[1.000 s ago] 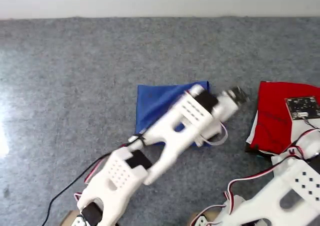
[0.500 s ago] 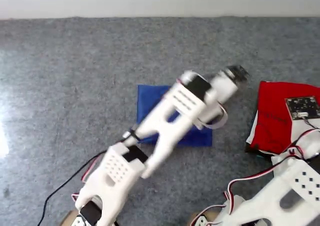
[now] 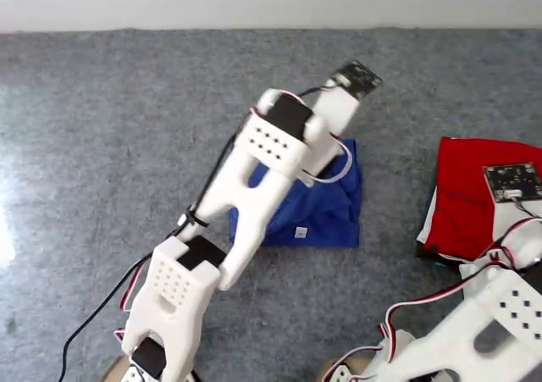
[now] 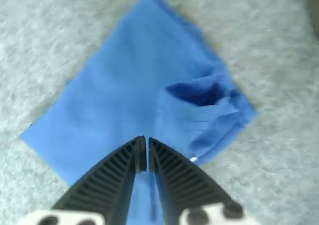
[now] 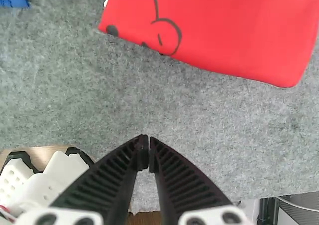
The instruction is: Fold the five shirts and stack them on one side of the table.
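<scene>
Left gripper [image 4: 143, 142] closed over blue shirt [image 4: 124, 85] — right gripper [image 5: 144, 141] closed too.

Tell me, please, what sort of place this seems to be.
Probably a robotics test bench: a grey, carpet-like table, a white left arm and right arm side by side, and a folded blue shirt and red shirt to handle.

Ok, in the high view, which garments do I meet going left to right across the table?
blue shirt → red shirt
</scene>
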Action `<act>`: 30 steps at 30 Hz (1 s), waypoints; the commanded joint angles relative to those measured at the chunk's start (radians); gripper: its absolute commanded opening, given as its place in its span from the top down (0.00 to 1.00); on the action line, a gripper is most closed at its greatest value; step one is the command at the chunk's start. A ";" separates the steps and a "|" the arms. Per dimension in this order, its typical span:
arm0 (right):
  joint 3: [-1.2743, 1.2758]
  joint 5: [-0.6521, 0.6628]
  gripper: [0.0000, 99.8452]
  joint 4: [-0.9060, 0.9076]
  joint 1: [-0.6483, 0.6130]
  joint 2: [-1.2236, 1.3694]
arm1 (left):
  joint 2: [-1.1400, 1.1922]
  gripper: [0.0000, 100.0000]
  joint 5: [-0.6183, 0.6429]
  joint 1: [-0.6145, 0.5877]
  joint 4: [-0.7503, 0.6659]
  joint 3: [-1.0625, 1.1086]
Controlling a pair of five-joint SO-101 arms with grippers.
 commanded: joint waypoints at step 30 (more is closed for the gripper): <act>-0.029 0.005 0.99 0.021 -0.005 -0.016 | 0.011 0.99 -0.014 0.173 0.020 0.058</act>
